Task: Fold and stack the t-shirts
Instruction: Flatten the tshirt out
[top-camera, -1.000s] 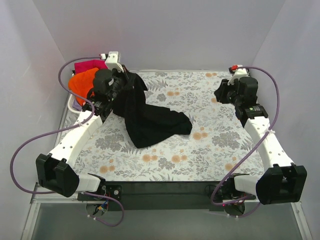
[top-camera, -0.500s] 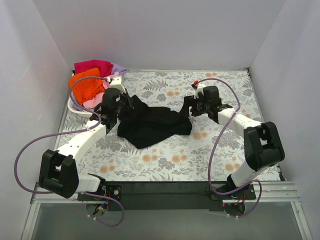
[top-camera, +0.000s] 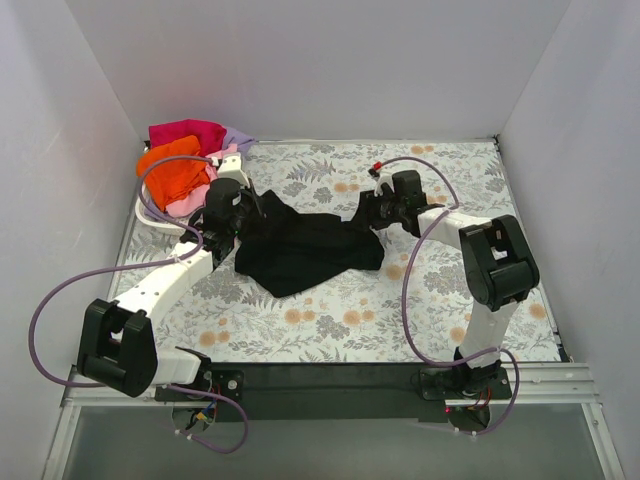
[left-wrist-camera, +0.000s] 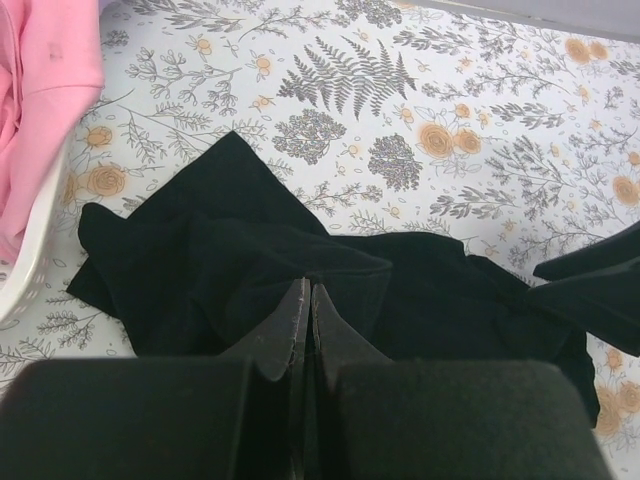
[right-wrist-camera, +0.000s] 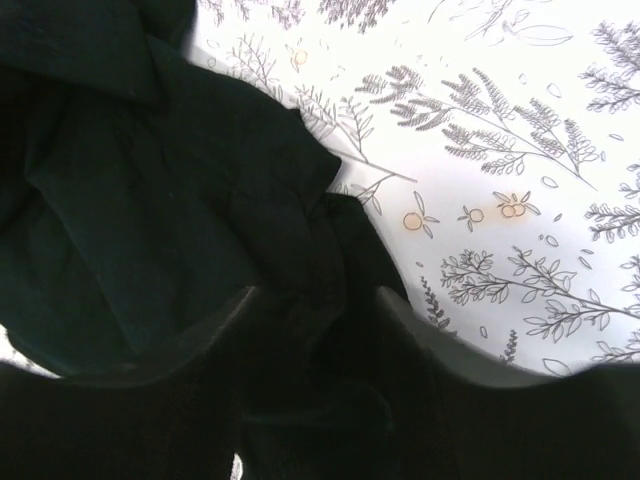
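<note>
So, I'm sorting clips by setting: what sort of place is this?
Likely a robotics lab test cell: plain white walls box in a floral-covered table, and two robot arms are bolted at its near edge.

Black t-shirt (top-camera: 300, 250): large, crumpled, unfolded; lies in loose folds on the worktop (top-camera: 450, 290), left of centre, one pointed corner toward the far left.
Orange t-shirt (top-camera: 168, 172), magenta-red t-shirt (top-camera: 185, 131), lavender t-shirt (top-camera: 238, 138), pink t-shirt (top-camera: 190, 203): bunched in one heap at the far left corner, pink nearest the black.
</note>
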